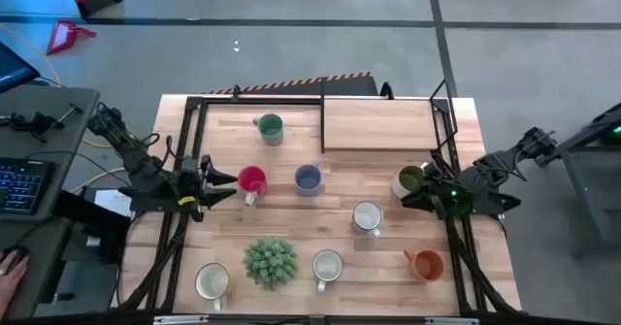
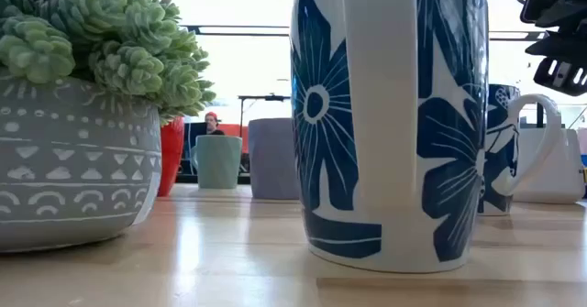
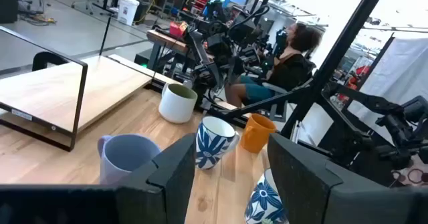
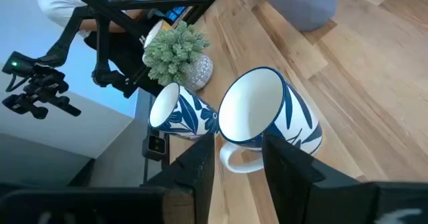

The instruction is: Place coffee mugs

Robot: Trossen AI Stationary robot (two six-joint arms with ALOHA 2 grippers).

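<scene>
Several coffee mugs stand upright on their bases on the wooden table. A teal one is at the far left. A red one, a blue-grey one and an olive one form a middle row. White ones and an orange one stand nearer. My left gripper is open just left of the red mug, which its wrist view does not show. My right gripper is open and raised beside the olive mug, pointing at a white flowered mug.
A spiky green plant in a grey pot stands near the front edge between two white mugs. A raised wooden platform takes up the far right of the table. A person sits beyond the table's right side.
</scene>
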